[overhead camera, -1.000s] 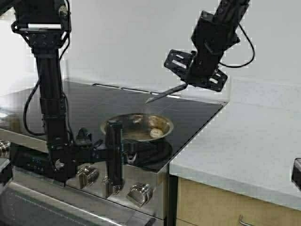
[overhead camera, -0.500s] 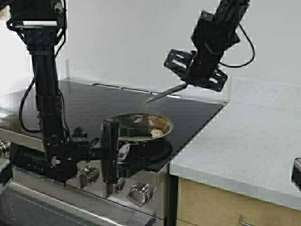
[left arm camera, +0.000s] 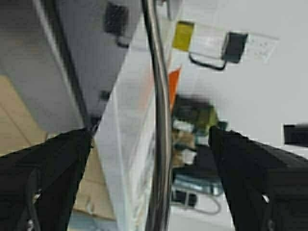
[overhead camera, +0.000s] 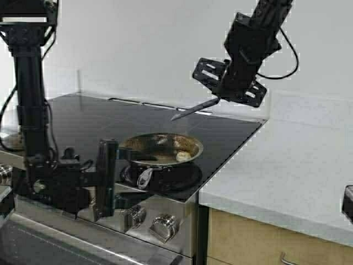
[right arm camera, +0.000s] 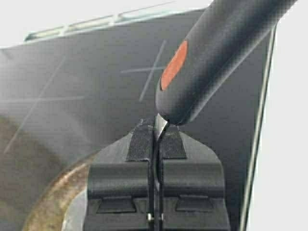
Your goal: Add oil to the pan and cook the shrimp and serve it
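1. Pan [overhead camera: 161,146] sits on the black glass cooktop [overhead camera: 99,118] near its front edge, above the stove knobs [overhead camera: 161,225]. Inside is browned and tarnished; its short silver handle [overhead camera: 144,176] points toward the front of the stove.
2. Shrimp [overhead camera: 182,156] lies in the pan, against the rim on the robot's right. Small, pale, curled.
3. Left gripper [overhead camera: 107,179] is low at the stove front, with the pan handle between its open fingers. Fingers spread wide; in the left wrist view the two dark fingers [left arm camera: 43,168] stand far apart with nothing gripped between them, and a vertical metal bar [left arm camera: 159,115] shows beyond the gap.
4. Right gripper [overhead camera: 220,94] is held high over the rear of the cooktop, behind the pan and toward the robot's right. Jaws are pressed narrow on a thin metal blade; the right wrist view shows the pads [right arm camera: 140,144] closed on it just below a dark handle with an orange spot.
5. That tool, a spatula [overhead camera: 196,108], slants down from the right gripper toward the left, its tip in the air above the cooktop, clear of the pan.
6. Pale countertop [overhead camera: 287,165] adjoins the stove on the right, wooden cabinet front [overhead camera: 253,243] below it.
7. Oil jug is not in any view
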`<state>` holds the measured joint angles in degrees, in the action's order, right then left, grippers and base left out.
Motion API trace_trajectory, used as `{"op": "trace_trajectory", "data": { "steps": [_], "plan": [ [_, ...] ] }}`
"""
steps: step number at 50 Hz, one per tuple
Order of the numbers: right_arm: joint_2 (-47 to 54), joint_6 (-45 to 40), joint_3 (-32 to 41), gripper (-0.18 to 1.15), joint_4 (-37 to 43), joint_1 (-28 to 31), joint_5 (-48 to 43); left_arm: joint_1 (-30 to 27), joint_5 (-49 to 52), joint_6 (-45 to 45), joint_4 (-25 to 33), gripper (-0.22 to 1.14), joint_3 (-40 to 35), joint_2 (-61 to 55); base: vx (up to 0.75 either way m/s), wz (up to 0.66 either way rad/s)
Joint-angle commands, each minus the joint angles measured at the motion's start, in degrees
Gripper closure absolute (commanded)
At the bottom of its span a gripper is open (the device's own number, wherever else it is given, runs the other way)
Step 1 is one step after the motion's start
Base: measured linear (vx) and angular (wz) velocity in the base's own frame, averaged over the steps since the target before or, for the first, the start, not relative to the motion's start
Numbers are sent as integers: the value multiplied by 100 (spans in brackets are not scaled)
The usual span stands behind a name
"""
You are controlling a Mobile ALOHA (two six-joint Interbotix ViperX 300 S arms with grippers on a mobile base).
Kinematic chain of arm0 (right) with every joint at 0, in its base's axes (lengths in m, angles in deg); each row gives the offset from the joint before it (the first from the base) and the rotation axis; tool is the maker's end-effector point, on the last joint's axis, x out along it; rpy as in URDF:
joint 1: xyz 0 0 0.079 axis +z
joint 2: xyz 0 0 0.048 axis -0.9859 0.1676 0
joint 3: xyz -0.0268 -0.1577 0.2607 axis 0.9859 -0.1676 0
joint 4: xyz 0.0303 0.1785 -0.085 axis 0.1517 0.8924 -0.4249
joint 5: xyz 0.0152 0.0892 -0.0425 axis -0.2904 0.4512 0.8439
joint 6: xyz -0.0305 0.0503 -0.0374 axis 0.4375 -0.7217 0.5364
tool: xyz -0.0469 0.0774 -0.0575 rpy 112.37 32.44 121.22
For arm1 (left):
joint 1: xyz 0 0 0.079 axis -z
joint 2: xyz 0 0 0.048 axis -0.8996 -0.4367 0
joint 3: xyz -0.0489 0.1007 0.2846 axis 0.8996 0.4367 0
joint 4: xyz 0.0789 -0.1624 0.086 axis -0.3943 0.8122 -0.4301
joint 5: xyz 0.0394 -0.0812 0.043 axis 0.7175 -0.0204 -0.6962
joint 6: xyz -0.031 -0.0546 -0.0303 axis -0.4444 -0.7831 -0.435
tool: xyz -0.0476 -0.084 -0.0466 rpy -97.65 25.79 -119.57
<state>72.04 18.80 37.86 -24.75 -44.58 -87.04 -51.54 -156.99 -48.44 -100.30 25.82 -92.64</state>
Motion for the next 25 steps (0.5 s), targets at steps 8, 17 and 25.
{"op": "trace_trajectory", "data": {
  "steps": [8, 17, 25],
  "plan": [
    [-281, -9, 44, 90, -18, 18, -79, -853, -26, 536, -123, -10, 615, 554, 0, 0],
    [-281, 0, 35, 90, -18, 18, -79, -1441, 18, 835, -211, -7, 1028, 949, 0, 0],
    [-290, 35, 9, 90, -18, 18, -79, -1424, 202, 870, -220, 21, 1116, 1274, 0, 0]
  ]
}}
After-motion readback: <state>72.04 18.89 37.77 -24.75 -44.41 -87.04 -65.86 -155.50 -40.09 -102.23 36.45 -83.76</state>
